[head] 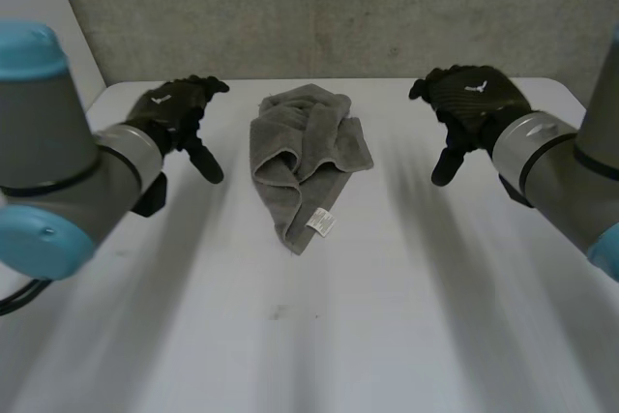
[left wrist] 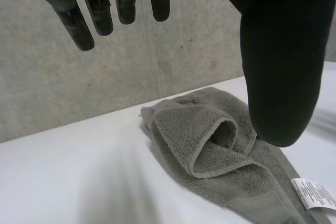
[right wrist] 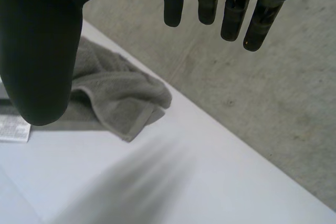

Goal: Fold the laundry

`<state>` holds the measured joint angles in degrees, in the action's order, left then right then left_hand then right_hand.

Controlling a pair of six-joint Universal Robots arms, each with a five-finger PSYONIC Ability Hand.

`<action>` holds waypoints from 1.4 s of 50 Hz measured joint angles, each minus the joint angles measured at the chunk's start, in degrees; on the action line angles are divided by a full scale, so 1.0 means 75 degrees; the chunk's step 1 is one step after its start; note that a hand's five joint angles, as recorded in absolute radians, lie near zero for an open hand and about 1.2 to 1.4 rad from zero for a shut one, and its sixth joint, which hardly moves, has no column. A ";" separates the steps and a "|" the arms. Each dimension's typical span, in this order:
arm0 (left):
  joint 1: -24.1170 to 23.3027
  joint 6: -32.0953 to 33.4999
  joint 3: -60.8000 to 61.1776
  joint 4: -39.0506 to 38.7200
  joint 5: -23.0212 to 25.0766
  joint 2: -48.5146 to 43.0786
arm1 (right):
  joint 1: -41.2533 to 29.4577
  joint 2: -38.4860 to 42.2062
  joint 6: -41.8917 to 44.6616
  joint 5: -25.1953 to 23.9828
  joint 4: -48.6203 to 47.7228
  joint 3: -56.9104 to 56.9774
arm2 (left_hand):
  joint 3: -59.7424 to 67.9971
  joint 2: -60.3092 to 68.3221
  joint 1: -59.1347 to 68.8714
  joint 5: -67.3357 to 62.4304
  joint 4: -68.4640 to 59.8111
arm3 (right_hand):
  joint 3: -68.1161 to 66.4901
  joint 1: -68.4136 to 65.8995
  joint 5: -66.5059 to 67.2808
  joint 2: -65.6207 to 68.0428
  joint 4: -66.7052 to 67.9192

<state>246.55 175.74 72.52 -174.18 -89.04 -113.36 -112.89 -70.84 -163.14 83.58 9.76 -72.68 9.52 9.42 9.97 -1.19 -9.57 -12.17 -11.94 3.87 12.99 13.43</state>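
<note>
**A:** Start at your left. What is that hand doing?

**B:** My left hand (head: 180,109) hovers over the far left part of the white table (head: 319,336). It is spread wide: the fingers (left wrist: 100,14) hang straight, the thumb (left wrist: 281,61) stands well apart from them, and there is nothing between them. It touches no cloth.

**A:** And the laundry?

**B:** There is one piece, a grey terry towel (head: 305,157). It lies crumpled in the middle of the table, towards the far edge, between my two hands and apart from both. It is bunched loosely, with a fold rolled over on top, and it narrows to a point at its near end. One white care label (head: 321,223) lies face up near that point, on the right-hand side.

**A:** Now your right side?

**B:** My right hand (head: 474,102) mirrors the left, over the far right part of the table, to the right of the towel. It is also wide open and holds nothing: its fingers (right wrist: 208,3) are straight and its thumb (right wrist: 39,56) is held away from them.

**A:** Anything behind?

**B:** One grey concrete wall (head: 338,7) runs along the table's far edge.
</note>
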 measured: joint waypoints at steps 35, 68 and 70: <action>-0.0295 -0.1131 -0.3880 -0.2526 0.0069 -0.5108 | -0.0255 0.0842 0.0388 0.0041 -0.0249 -0.0162 | 0.2308 0.2321 0.2293 -0.2087 -0.2309 | 0.0000 0.0000 -0.0001 0.0000 0.0000; -0.0804 -0.0174 -0.2937 -0.2441 0.0014 -0.2479 | -0.0183 0.0764 -0.0833 0.0762 -0.0242 0.0209 | 0.8009 0.8031 0.7679 -0.7711 -0.8013 | 0.0000 0.0000 0.0000 0.0000 0.0000; -0.0892 -0.0166 -0.2634 -0.2429 0.0019 -0.1970 | -0.0186 0.0768 -0.1205 0.0780 -0.0248 0.0175 | 0.8014 0.8038 0.7681 -0.7711 -0.8016 | 0.0000 0.0000 0.0000 0.0000 0.0000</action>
<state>239.86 174.49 52.77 -192.40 -88.89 -128.14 -114.28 -65.09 -172.17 89.43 7.90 -71.37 69.63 69.70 67.58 -59.02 -69.69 -12.17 -11.94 3.87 12.99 13.43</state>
